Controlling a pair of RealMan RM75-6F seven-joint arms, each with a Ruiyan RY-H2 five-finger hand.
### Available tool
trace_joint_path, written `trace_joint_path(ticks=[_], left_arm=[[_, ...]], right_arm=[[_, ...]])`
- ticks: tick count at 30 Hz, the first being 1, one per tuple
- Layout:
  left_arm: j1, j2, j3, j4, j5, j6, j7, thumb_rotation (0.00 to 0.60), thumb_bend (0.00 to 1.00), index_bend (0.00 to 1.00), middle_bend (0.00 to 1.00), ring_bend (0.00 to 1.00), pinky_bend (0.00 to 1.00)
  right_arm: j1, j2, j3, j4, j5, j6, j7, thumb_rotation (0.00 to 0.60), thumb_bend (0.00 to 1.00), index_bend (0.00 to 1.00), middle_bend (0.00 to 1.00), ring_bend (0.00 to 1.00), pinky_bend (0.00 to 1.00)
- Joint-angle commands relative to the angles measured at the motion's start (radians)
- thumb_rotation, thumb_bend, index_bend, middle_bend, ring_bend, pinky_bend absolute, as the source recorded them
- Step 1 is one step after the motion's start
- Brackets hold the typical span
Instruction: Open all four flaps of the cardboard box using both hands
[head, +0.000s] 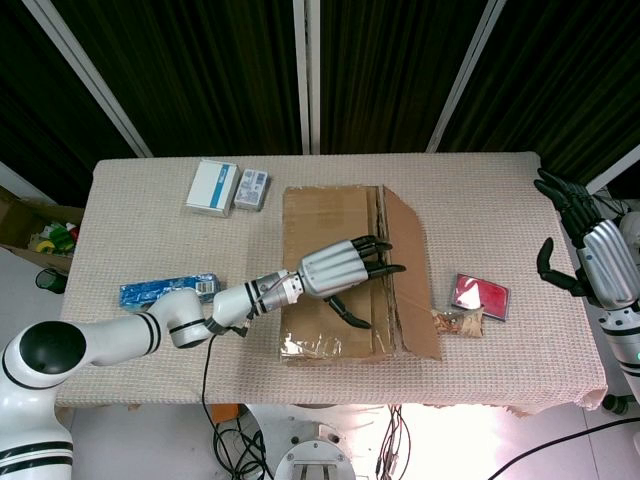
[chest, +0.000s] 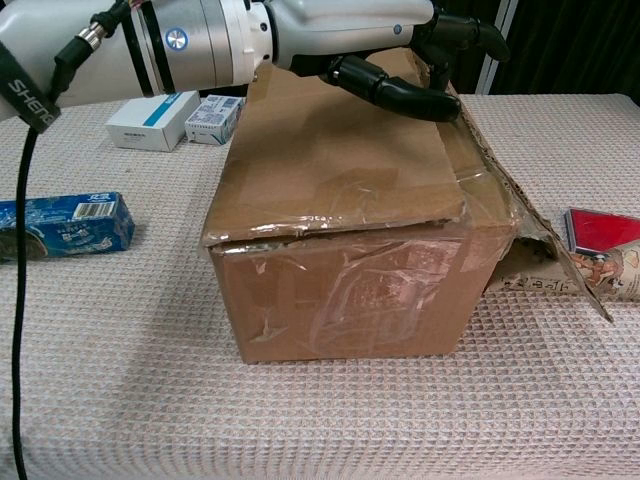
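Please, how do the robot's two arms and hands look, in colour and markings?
Both arms are white with black joint rings. The left hand and right hand have silver backs and black fingers. A black cable hangs from the left arm, which bears grey lettering and a blue dot.
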Motion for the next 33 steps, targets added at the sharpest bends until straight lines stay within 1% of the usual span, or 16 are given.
trace_joint_path(ticks=[1,5,11,16,20,25,28,33], left_arm=[[-0.003,0.005,0.004,-0.003,0.0,0.003,0.013,0.0,0.0,0.11,0.46,0.09,0.16],[-0.004,0.019,0.01,-0.014,-0.005,0.007,0.036,0.0,0.0,0.11,0.5,0.09,0.16],[0.005,0.072,0.006,-0.067,-0.021,0.023,0.055,0.0,0.0,0.11,0.57,0.1,0.16],[0.023,0.153,-0.007,-0.158,-0.036,0.05,0.074,0.0,0.0,0.11,0.59,0.11,0.16],[0.058,0.226,-0.01,-0.247,-0.077,0.058,0.072,0.0,0.0,0.11,0.61,0.12,0.16],[0.103,0.335,-0.008,-0.35,-0.123,0.058,0.077,0.0,0.0,0.11,0.61,0.12,0.16],[0.133,0.385,-0.006,-0.391,-0.139,0.072,0.063,0.0,0.0,0.11,0.61,0.12,0.16],[0.185,0.456,0.012,-0.422,-0.153,0.091,0.026,0.0,0.0,0.11,0.61,0.12,0.17]], right_arm=[[0.001,-0.003,-0.001,0.003,0.0,-0.004,0.004,0.557,0.78,0.0,0.05,0.0,0.0],[0.001,-0.006,-0.002,0.005,-0.004,-0.003,0.013,0.558,0.79,0.0,0.05,0.0,0.0],[-0.001,-0.004,-0.001,0.006,-0.008,0.003,0.024,0.558,0.79,0.0,0.05,0.0,0.0],[0.001,-0.003,-0.002,0.001,-0.013,0.002,0.022,0.557,0.79,0.0,0.05,0.0,0.0],[0.005,-0.005,-0.004,-0.005,-0.02,-0.006,0.013,0.558,0.78,0.0,0.05,0.0,0.0],[0.011,-0.002,-0.008,-0.026,-0.031,-0.016,-0.009,0.557,0.78,0.0,0.05,0.0,0.0],[0.012,-0.001,-0.011,-0.045,-0.037,-0.018,-0.028,0.556,0.78,0.0,0.05,0.0,0.0],[0.012,-0.003,-0.015,-0.076,-0.045,-0.021,-0.063,0.559,0.78,0.0,0.05,0.0,0.0]])
